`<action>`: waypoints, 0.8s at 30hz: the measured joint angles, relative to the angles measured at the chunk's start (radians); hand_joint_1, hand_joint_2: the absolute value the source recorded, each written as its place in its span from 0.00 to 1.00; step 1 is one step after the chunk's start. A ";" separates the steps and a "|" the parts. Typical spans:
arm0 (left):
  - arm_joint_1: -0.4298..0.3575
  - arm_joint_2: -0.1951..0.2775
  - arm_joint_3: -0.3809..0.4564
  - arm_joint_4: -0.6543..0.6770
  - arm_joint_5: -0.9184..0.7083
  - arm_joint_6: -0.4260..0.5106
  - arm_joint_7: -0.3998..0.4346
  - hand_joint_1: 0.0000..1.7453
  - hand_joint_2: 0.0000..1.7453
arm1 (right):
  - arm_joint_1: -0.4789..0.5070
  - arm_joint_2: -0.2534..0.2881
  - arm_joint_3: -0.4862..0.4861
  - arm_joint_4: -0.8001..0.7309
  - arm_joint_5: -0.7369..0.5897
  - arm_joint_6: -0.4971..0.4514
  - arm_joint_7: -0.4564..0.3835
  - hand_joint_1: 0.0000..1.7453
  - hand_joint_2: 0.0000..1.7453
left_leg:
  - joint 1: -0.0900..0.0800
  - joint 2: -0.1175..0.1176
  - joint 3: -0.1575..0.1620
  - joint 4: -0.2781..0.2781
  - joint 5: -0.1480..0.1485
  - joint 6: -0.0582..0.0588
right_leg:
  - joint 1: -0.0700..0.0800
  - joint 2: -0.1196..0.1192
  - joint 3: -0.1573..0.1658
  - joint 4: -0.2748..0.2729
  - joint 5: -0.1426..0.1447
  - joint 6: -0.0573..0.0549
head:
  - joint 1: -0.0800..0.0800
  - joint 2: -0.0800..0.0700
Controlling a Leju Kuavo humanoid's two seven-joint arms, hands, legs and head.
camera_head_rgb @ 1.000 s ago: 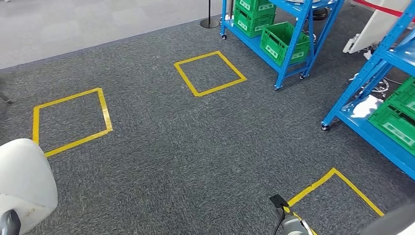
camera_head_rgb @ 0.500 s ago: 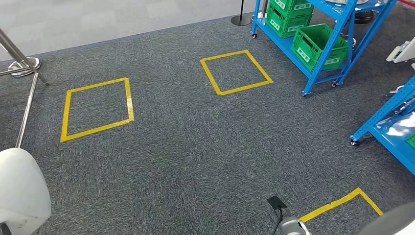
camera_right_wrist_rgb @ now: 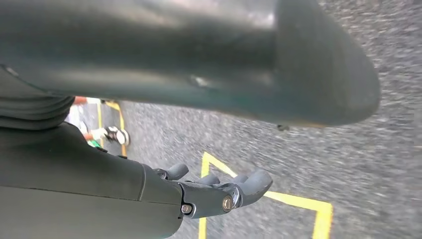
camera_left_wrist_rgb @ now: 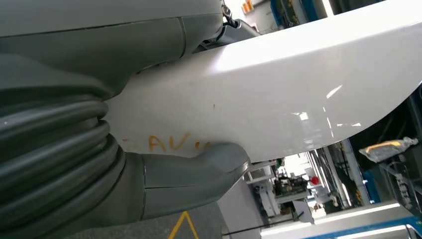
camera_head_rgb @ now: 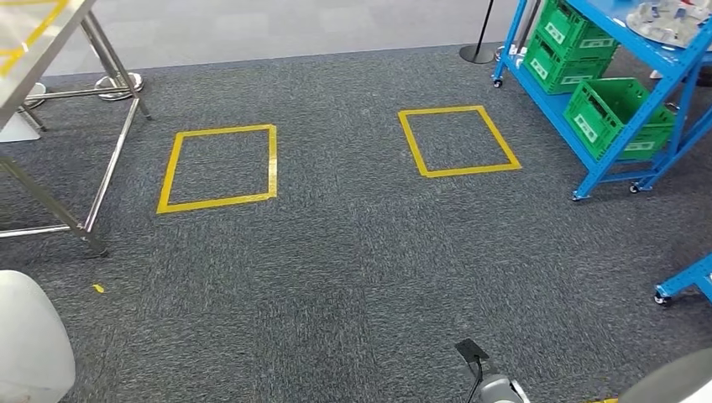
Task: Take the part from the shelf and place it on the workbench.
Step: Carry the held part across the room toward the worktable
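In left hand [camera_left_wrist_rgb: 164, 179]: large glossy white curved plastic part [camera_left_wrist_rgb: 278, 94], thumb pressed under it. Orange handwriting on part beside thumb, approx "AVV", rest hidden. Carry step, judged; next: approach steel-legged workbench [camera_head_rgb: 34, 42] w/ yellow tape, lower part flat. Right hand [camera_right_wrist_rgb: 219, 191] hung w/ fingers loosely curled, nothing in it.

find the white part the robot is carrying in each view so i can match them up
Head view: the white part shows as a rounded end at the lower left corner.
Left wrist view: it spans the picture's middle, with the left hand gripping it, thumb under faint orange lettering.
Right wrist view: a big dark curved surface above the right hand; I cannot tell whether it is the part.
Shared landmark: yellow tape squares on grey carpet.
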 joint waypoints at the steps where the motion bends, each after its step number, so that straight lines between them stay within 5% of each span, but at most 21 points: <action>1: 0.005 0.001 0.002 -0.006 0.002 0.002 -0.001 1.00 1.00 | 0.000 -0.001 0.000 0.000 0.002 0.002 -0.002 0.00 0.00 | 0.000 -0.012 -0.002 0.005 -0.003 -0.005 | -0.002 0.021 0.028 -0.066 0.028 0.000 | 0.000 0.000; 4: 0.020 0.000 0.011 -0.029 0.002 0.009 0.006 1.00 1.00 | -0.003 -0.005 0.001 0.000 0.008 0.011 -0.005 0.00 0.00 | 0.001 -0.041 -0.010 0.011 -0.006 -0.024 | -0.001 0.050 0.064 -0.151 0.047 -0.010 | 0.000 0.000; 6: 0.030 -0.002 0.016 -0.046 -0.007 0.012 0.015 1.00 1.00 | -0.004 -0.006 0.001 0.000 0.011 0.016 -0.007 0.00 0.00 | 0.003 -0.053 -0.016 0.008 -0.003 -0.036 | 0.001 0.028 0.070 -0.157 0.051 -0.023 | 0.000 0.000; 8: 0.034 -0.004 0.018 -0.061 -0.014 0.013 0.020 1.00 1.00 | -0.004 -0.008 0.001 0.000 0.013 0.017 -0.010 0.00 0.00 | 0.002 -0.017 -0.035 0.044 -0.028 -0.046 | -0.002 0.006 0.076 -0.167 0.056 -0.038 | -0.002 0.000; 10: 0.035 -0.006 0.019 -0.068 -0.016 0.013 0.023 1.00 1.00 | 0.000 -0.009 0.001 0.000 0.013 0.018 -0.013 0.00 0.00 | 0.002 0.038 -0.087 0.156 -0.091 -0.054 | -0.001 -0.017 0.078 -0.170 0.056 -0.047 | -0.005 0.000; 12: 0.038 -0.008 0.019 -0.070 -0.016 0.013 0.025 1.00 1.00 | 0.003 -0.010 0.001 0.000 0.013 0.018 -0.013 0.00 0.00 | 0.006 0.056 -0.143 0.270 -0.135 -0.059 | 0.001 -0.043 0.078 -0.170 0.054 -0.049 | -0.005 0.000; 13: 0.040 -0.008 0.019 -0.071 -0.016 0.013 0.025 1.00 1.00 | 0.003 -0.010 0.001 0.000 0.013 0.018 -0.014 0.00 0.00 | 0.007 0.060 -0.149 0.283 -0.131 -0.060 | 0.002 -0.055 0.079 -0.170 0.053 -0.049 | -0.005 0.000; 15: 0.041 -0.008 0.019 -0.074 -0.020 0.013 0.027 1.00 1.00 | 0.002 -0.010 0.001 0.000 0.012 0.018 -0.014 0.00 0.00 | 0.007 0.072 -0.100 0.194 -0.073 -0.057 | 0.002 -0.078 0.085 -0.170 0.048 -0.047 | -0.005 0.000; 18: 0.031 -0.011 0.020 -0.082 -0.032 0.006 0.033 1.00 1.00 | 0.001 -0.009 0.001 0.000 0.004 0.016 -0.014 0.00 0.00 | -0.005 0.127 -0.005 0.018 -0.011 -0.036 | 0.006 -0.106 0.096 -0.170 0.039 -0.035 | -0.005 0.000; 21: 0.005 -0.015 0.026 -0.085 -0.036 -0.010 0.044 1.00 1.00 | -0.004 -0.007 0.001 0.000 -0.010 0.013 -0.013 0.00 0.00 | -0.008 0.109 -0.001 0.000 -0.006 -0.019 | 0.006 -0.130 0.105 -0.173 0.034 -0.018 | -0.005 0.000; 24: -0.025 -0.020 0.029 -0.087 -0.046 -0.025 0.063 1.00 1.00 | -0.009 0.000 0.001 0.000 -0.020 0.007 -0.004 0.00 0.00 | 0.003 0.078 0.009 -0.015 0.004 -0.003 | 0.003 -0.067 0.083 -0.106 -0.010 -0.002 | -0.001 0.000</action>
